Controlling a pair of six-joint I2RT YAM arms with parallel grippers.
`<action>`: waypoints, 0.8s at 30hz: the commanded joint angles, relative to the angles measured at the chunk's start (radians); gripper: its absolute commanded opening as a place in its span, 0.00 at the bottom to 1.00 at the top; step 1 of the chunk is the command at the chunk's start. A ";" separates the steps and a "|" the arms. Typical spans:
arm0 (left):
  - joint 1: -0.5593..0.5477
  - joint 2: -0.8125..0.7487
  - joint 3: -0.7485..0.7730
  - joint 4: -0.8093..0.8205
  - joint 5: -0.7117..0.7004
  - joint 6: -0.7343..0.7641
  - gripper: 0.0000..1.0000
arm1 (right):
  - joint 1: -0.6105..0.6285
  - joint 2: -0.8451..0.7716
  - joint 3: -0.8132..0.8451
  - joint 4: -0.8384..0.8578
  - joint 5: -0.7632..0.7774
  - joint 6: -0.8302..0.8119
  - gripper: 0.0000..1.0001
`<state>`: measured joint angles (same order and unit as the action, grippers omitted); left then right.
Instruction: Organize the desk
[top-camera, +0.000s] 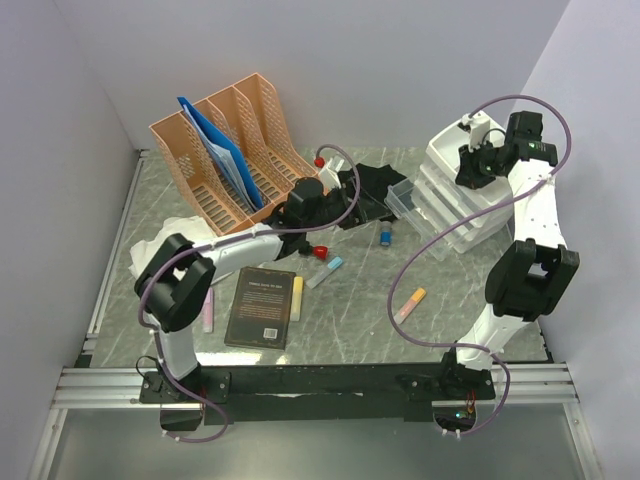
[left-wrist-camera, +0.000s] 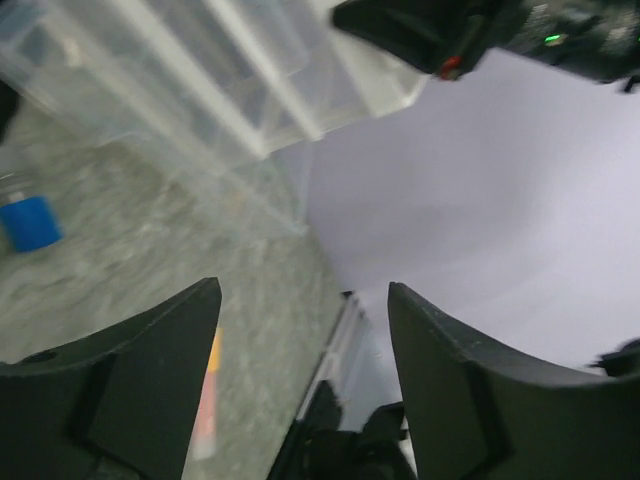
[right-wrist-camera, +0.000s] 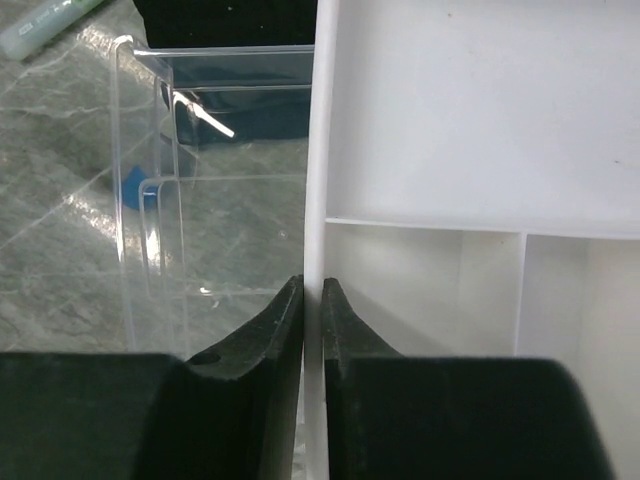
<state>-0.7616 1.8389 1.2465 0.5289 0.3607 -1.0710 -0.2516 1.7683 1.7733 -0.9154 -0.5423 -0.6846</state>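
Workspace seen from above and from both wrists. The table (top-camera: 370, 300), a grey-green marbled top with white veins, fills the floor of the white-walled enclosure, its near edge at the arms' bases. An orange file rack (top-camera: 250, 115) stands at the far left corner with a blue folder (top-camera: 222, 150) upright in one slot. A white drawer unit (top-camera: 445, 150) stands at the far right corner; a clear drawer (top-camera: 403, 200) juts from its left side over the table. A black book (top-camera: 262, 307) lies flat near the near edge, left of centre, and a crumpled white cloth (top-camera: 160, 240) lies by the left edge. Small items lie scattered: a pink marker (top-camera: 208, 310) left of the book, a yellow highlighter (top-camera: 297, 298) touching its right side, a pale-blue marker (top-camera: 325, 272) just beyond, an orange-and-pink marker (top-camera: 409, 305) toward the right, and a blue-capped vial (top-camera: 385, 234) near the clear drawer. The left tool (left-wrist-camera: 305, 300), at the table's middle and facing the drawers, has its fingers wide apart with nothing between them. The right tool (right-wrist-camera: 312, 285), above the drawer unit, has its fingers almost together astride the unit's thin white wall; whether they clamp it cannot be told.
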 joint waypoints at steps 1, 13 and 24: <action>-0.002 -0.107 0.067 -0.257 -0.093 0.233 0.77 | -0.026 -0.004 -0.015 -0.071 0.113 -0.069 0.25; 0.011 -0.412 0.002 -0.484 -0.405 0.470 0.99 | -0.021 -0.081 0.136 -0.203 0.073 -0.058 0.62; 0.085 -0.674 -0.197 -0.509 -0.486 0.418 0.99 | 0.029 -0.136 0.248 -0.284 0.050 -0.047 0.66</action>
<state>-0.6868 1.2362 1.0969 0.0380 -0.0727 -0.6506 -0.2527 1.6985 1.9648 -1.1534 -0.4774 -0.7380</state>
